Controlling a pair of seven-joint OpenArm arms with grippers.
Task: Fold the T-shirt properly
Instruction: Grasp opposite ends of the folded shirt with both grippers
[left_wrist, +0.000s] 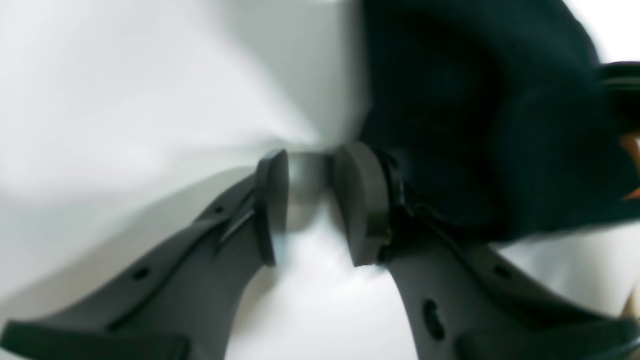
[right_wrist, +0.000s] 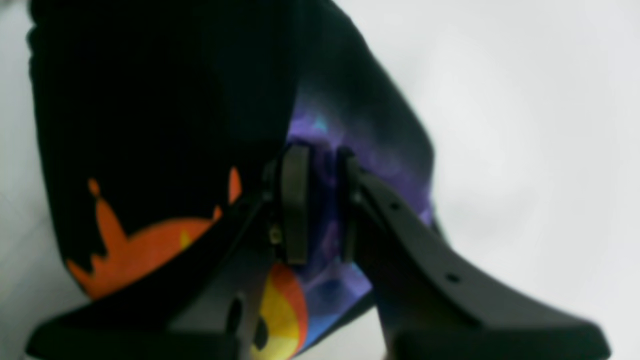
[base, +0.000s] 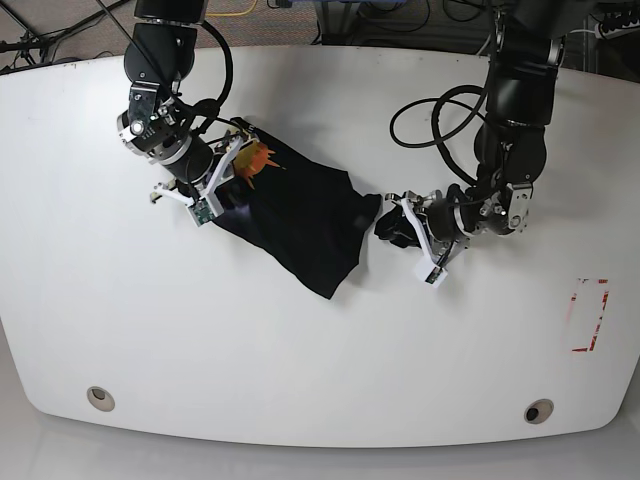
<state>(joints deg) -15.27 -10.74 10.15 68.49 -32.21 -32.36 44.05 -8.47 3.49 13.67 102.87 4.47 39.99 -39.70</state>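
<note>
The T-shirt lies as a crumpled dark heap on the white worktop, a little left of the middle in the base view, with an orange print showing at its upper left edge.

The right gripper is at that left end of the cloth. In the right wrist view its jaws stand narrow, and a fold of the T-shirt with purple and orange print lies below them, so they hold nothing.

The left gripper is at the other end, just beside the right edge of the T-shirt. In the left wrist view its jaws stand a little apart, and only the white worktop shows between them. The dark cloth lies against the outer side of one finger. This view is blurred.
</note>
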